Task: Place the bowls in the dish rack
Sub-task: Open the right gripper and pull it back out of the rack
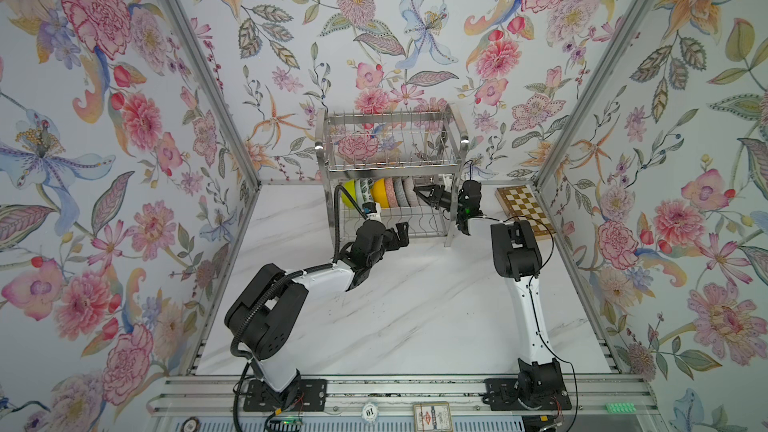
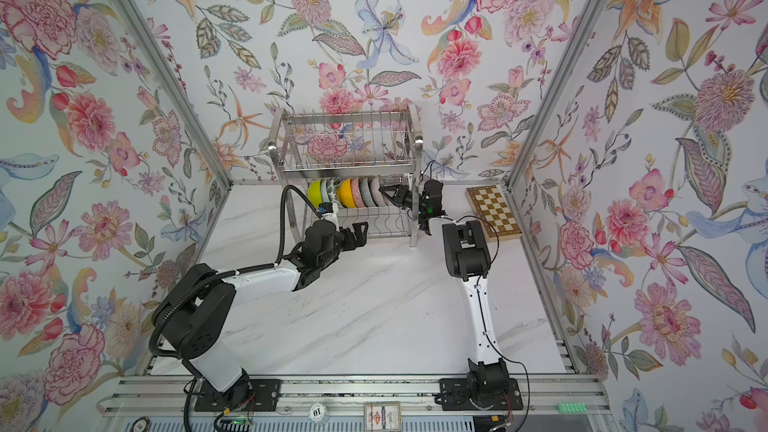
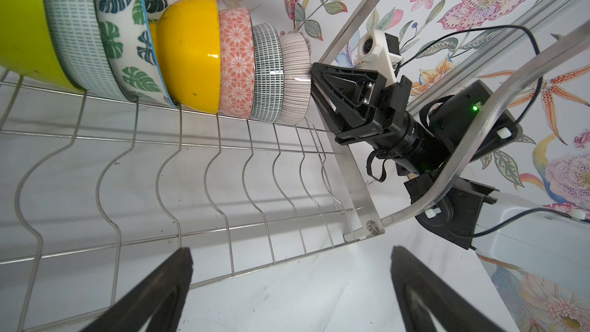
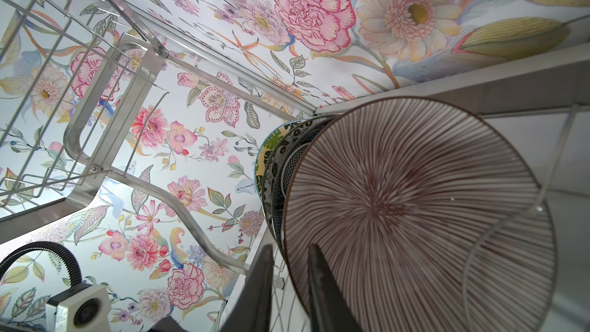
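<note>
Seven bowls (image 1: 381,194) standing on edge in the lower tier of the steel dish rack (image 1: 390,170), right tool (image 4: 290,247) narrowly parted astride the rim of the pink-lined bowl (image 4: 415,212), left tool (image 3: 290,250) spread wide, empty, before the rack.

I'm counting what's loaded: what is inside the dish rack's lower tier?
The dish rack holds seven bowls on edge in a row, from the lime-yellow bowl to the pink lined bowl at the right gripper. Each covers most of its neighbour's inside and the wires behind.

Left gripper (image 3: 291,250) wide apart; right gripper (image 4: 290,247) narrowly parted.
</note>
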Robot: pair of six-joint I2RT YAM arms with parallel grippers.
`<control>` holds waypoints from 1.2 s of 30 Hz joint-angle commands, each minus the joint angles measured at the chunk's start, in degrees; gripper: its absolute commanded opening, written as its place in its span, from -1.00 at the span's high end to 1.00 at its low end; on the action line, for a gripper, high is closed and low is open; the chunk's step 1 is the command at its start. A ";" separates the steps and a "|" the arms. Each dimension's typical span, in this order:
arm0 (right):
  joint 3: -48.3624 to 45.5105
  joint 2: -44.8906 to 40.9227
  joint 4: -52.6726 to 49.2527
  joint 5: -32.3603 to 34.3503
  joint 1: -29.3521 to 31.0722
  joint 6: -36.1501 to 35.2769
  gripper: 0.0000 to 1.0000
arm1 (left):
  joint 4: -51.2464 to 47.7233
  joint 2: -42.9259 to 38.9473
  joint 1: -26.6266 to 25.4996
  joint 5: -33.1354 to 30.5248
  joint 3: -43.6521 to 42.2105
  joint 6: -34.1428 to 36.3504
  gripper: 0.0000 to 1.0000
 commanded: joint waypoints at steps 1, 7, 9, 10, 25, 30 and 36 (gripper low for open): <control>-1.58 0.68 -5.02 2.58 0.80 -2.00 0.57 | -0.63 0.55 0.72 1.07 0.92 0.52 -0.98; -4.47 -2.57 -3.88 4.22 -0.42 -1.97 0.44 | -0.89 -0.31 0.72 0.87 0.31 0.36 -0.98; -5.83 -3.87 -2.85 4.61 -0.82 -1.76 0.37 | -0.95 -0.76 0.67 0.70 -0.04 0.39 -0.98; -6.52 -4.61 -2.40 4.68 -1.16 -1.76 0.37 | -1.01 -1.15 0.72 0.65 -0.27 0.37 -0.98; -10.91 -8.95 0.90 4.84 -3.98 1.07 0.09 | -1.81 -6.10 0.72 -0.80 -3.04 1.25 -0.98; -12.30 -10.55 1.01 5.02 -4.33 1.08 0.05 | -2.26 -7.19 0.72 -0.87 -3.61 1.58 -0.98; -14.14 -13.45 -0.11 5.61 -5.99 0.52 -0.04 | -2.54 -10.55 0.72 -1.65 -5.44 1.83 -0.98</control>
